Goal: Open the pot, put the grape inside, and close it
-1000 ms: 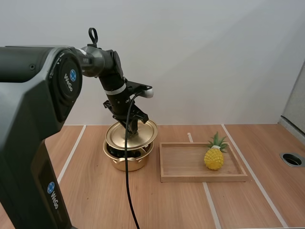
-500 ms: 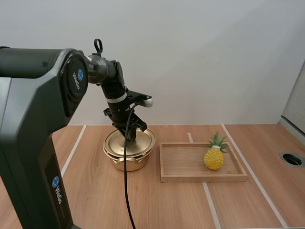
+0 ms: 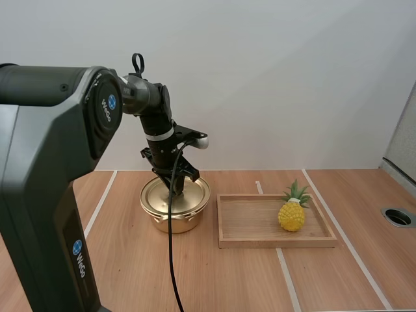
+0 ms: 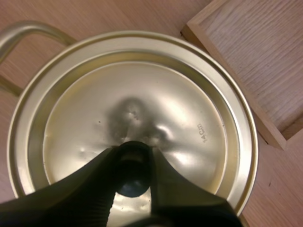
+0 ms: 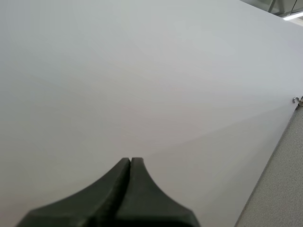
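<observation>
A golden pot (image 3: 174, 220) stands on the wooden table, left of the tray. Its golden lid (image 3: 159, 193) lies flat on the rim. My left gripper (image 3: 177, 190) reaches down onto the lid's middle. In the left wrist view the gripper (image 4: 134, 158) pinches the lid's dark knob (image 4: 133, 182) between its tips, over the round lid (image 4: 180, 109). A yellow toy pineapple (image 3: 292, 214) with green leaves sits in the tray. My right gripper (image 5: 130, 163) is shut on nothing and faces a plain white wall.
A shallow wooden tray (image 3: 273, 242) lies right of the pot, its corner (image 4: 255, 71) close to the lid. One pot handle (image 4: 19, 35) sticks out on the far side. A round hole (image 3: 398, 217) sits in the table at the far right.
The lid was tilted and raised over the pot two seconds ago. My left gripper has lowered it, and it now lies level on the pot's rim.
</observation>
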